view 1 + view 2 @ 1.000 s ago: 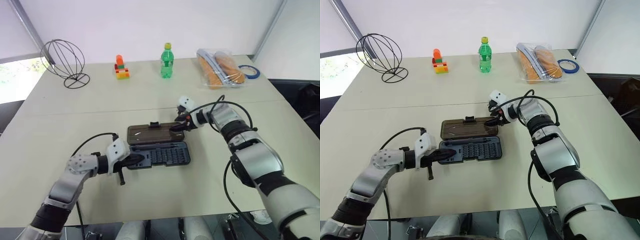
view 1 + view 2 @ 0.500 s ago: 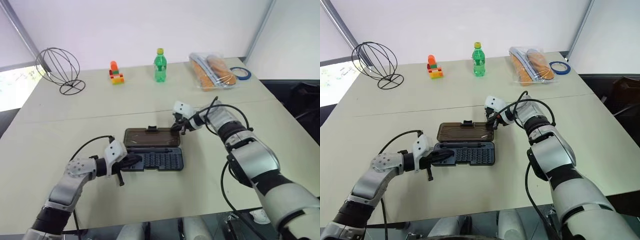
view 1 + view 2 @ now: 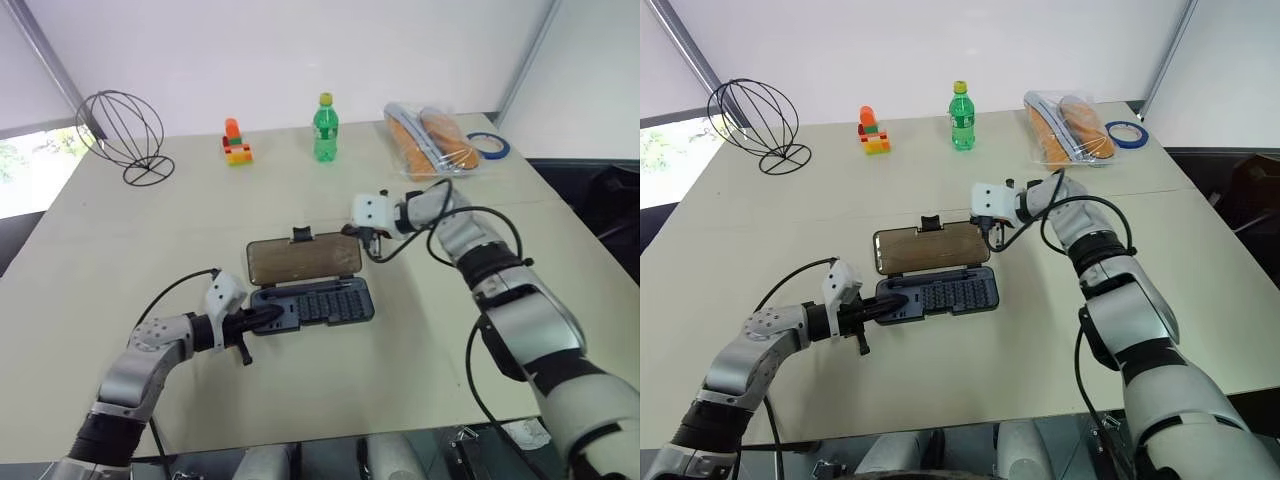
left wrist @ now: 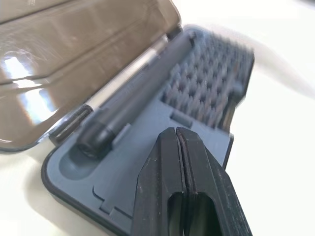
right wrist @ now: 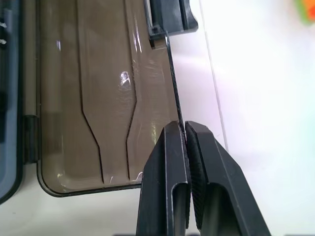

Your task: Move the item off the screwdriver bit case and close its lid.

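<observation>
The screwdriver bit case (image 3: 312, 303) lies open on the table (image 3: 150, 230), in front of me and a little to my left. Nothing lies on it now, so I judge the first part finished — the step in hand is closing the lid (image 3: 304, 258).

My right gripper (image 5: 186, 140) is pressed together on the far long edge of the lid, near its right corner; in the right wrist view the thin brown edge runs between my two fingers (image 5: 167, 157). The black latch tab (image 5: 170, 17) is further along the same edge. In the head views the lid stands tilted up from the table, hinged to the base on the near side.

My left gripper (image 4: 179, 147) is closed with nothing inside it, and its tips rest on the left end of the grey-blue base, just beside the dark driver handle (image 4: 133, 96) in its groove. I think it is there to keep the base from sliding.

Next, I believe the right hand must swing the lid over toward me, following the hinge — and the left fingers must leave the base before the lid comes down, otherwise they will be caught under it. Then the latch needs a press.
</observation>
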